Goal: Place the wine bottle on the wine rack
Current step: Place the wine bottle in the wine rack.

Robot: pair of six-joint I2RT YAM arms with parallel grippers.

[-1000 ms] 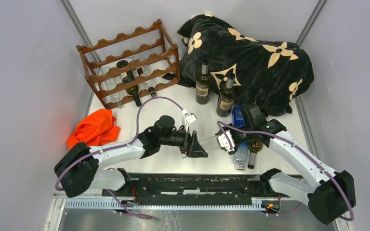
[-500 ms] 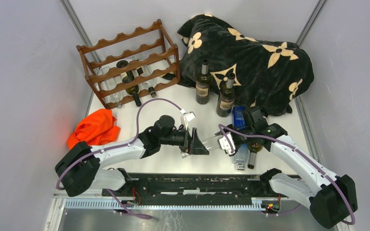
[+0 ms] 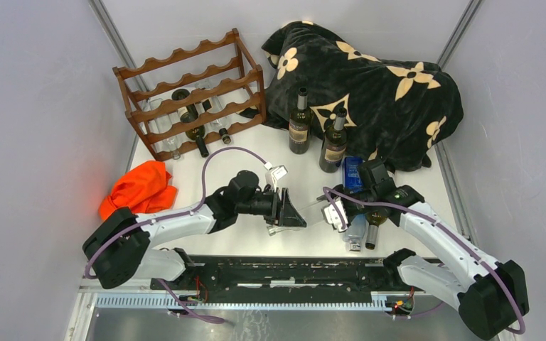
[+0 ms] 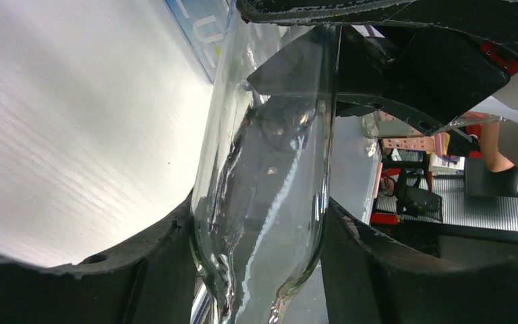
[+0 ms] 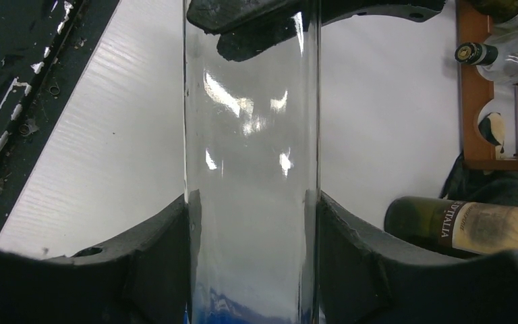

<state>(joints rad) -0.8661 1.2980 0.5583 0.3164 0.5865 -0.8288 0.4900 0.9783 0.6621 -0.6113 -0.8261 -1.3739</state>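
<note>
A clear bottle (image 3: 311, 212) hangs level over the worktop (image 3: 256, 138) between the two arms, well apart from the rack (image 3: 178, 52) at the far left. The left jaws close against one end and the right jaws clamp its body, both part-open around the glass.

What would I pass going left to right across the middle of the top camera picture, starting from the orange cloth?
orange cloth → left end effector → clear bottle → right end effector
</note>
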